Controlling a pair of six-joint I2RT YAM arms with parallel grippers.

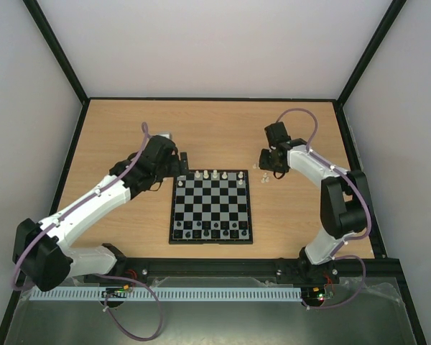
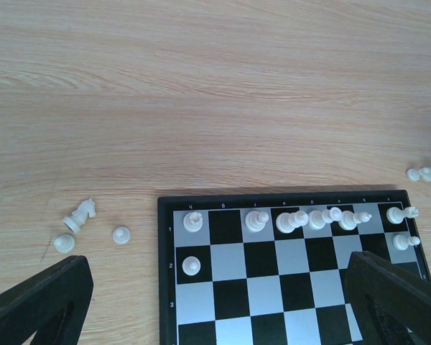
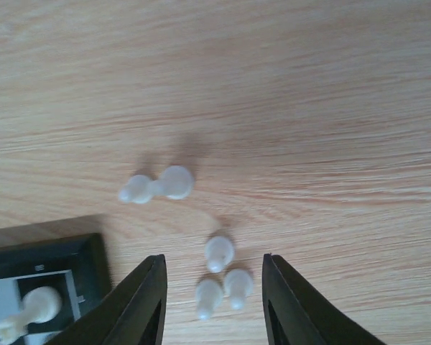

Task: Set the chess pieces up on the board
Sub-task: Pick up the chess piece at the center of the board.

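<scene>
Chessboard [image 1: 212, 206] lies flat on the wooden table [image 1: 122, 129], centred left to right and nearer the near edge than the far one. White pieces [image 1: 215, 175] line the board's far rank; in the left wrist view several of them crowd together. One white pawn [image 2: 192, 266] stands on the second rank by the far-left corner, another [image 2: 402, 241] towards the far-right corner. Black pieces [image 1: 214, 227] occupy the near ranks. Left gripper [image 2: 217, 277] hovers over the board's far-left corner, fingers [image 2: 43, 302] spread wide, holding nothing. On the table just off the left edge by that corner lie a white knight [image 2: 81, 213] on its side and two loose pawns [image 2: 65, 243] [image 2: 121, 234]. Right gripper [image 3: 212, 262] is over the table just off the board's far-right corner, fingers [image 3: 147, 302] partly apart and clamped on nothing. Three clustered pawns [image 3: 219, 251] lie between them, clear of both fingers. A fourth pawn [image 3: 158, 185] and a larger white piece are beyond the fingertips.
</scene>
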